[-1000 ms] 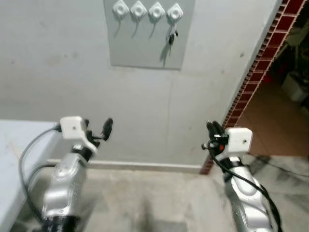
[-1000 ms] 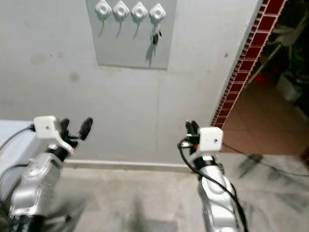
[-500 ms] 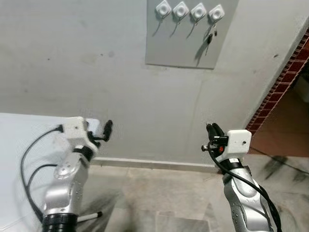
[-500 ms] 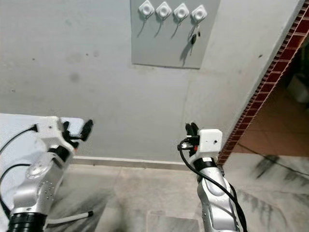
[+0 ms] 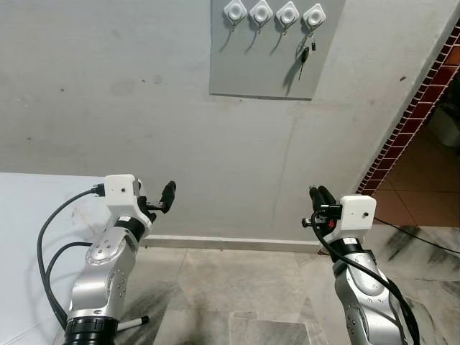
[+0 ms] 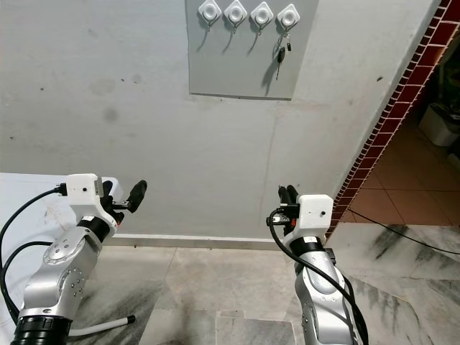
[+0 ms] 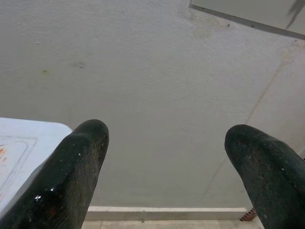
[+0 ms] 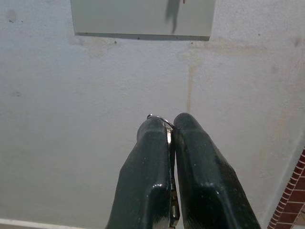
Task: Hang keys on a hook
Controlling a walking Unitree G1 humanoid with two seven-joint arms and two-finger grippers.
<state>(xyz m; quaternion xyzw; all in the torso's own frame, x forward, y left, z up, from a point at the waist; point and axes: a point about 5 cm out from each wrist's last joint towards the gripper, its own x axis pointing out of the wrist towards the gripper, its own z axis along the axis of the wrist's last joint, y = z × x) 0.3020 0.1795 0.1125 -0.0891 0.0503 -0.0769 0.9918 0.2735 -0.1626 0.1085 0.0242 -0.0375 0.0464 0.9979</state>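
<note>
A thin metal key ring (image 8: 162, 120) peeps out between the clenched fingers of the right gripper (image 8: 170, 138); the rest of it is hidden between the pads, so what hangs from it cannot be made out. The left gripper (image 7: 167, 157) is spread wide and holds nothing.

High on the grey plaster wall (image 5: 144, 108) a grey panel (image 5: 266, 65) carries four white hooks (image 5: 274, 13) along its top edge. Dark keys (image 5: 305, 57) dangle from the hook nearest the panel's right edge. A white table (image 5: 29, 237) meets the wall at lower left, a brick edge (image 5: 410, 122) bounds the wall on the right, and marble floor (image 5: 237, 287) lies below.
</note>
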